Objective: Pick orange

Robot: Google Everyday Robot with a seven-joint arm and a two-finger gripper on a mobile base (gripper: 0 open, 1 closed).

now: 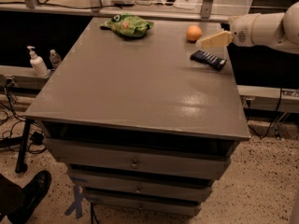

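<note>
The orange (193,32) is a small round fruit at the far right of the grey cabinet top (135,83). My gripper (204,42) comes in from the right on a white arm (266,29). Its cream-coloured tip hangs just right of and slightly nearer than the orange, above the dark blue packet (208,59). It holds nothing that I can see.
A green snack bag (127,24) lies at the far left of the top. Drawers run down the cabinet front. A pump bottle (37,63) and a small bottle (55,58) stand on a ledge to the left. A shoe (28,196) and cables are on the floor at lower left.
</note>
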